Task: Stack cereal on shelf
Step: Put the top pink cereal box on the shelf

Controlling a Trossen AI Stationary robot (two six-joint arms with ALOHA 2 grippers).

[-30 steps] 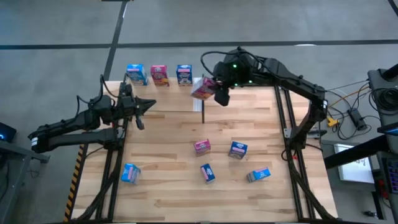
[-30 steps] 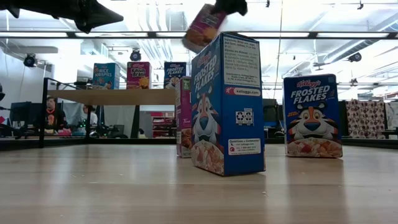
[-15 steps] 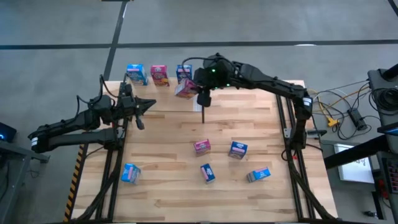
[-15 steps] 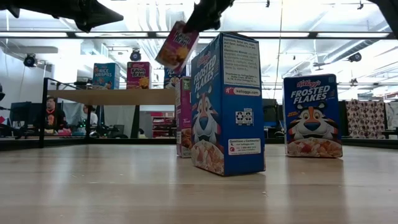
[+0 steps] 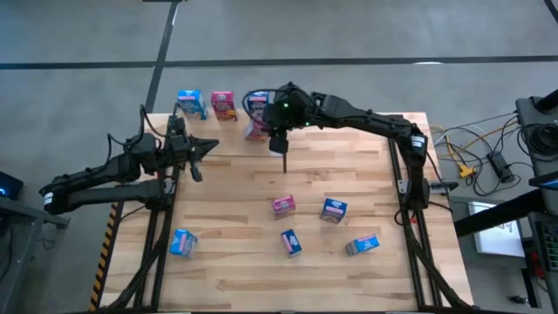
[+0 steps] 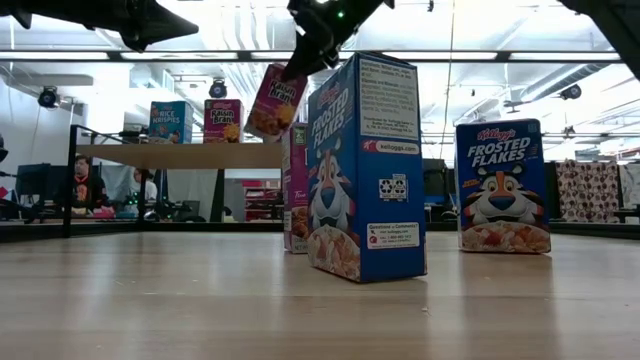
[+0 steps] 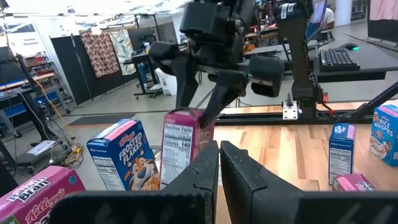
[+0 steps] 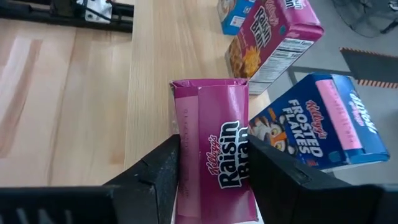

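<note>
A pink Raisin Bran box is clamped between the right gripper's two fingers and hangs tilted over the pale shelf, just beside the blue Frosted Flakes box that stands on the shelf with a second Raisin Bran box and a Rice Krispies box farther along. The left gripper, its fingers pressed together on nothing, hovers at the shelf's side away from the held box. Well apart from the shelf, five more cereal boxes lie scattered on the plank tabletop.
</note>
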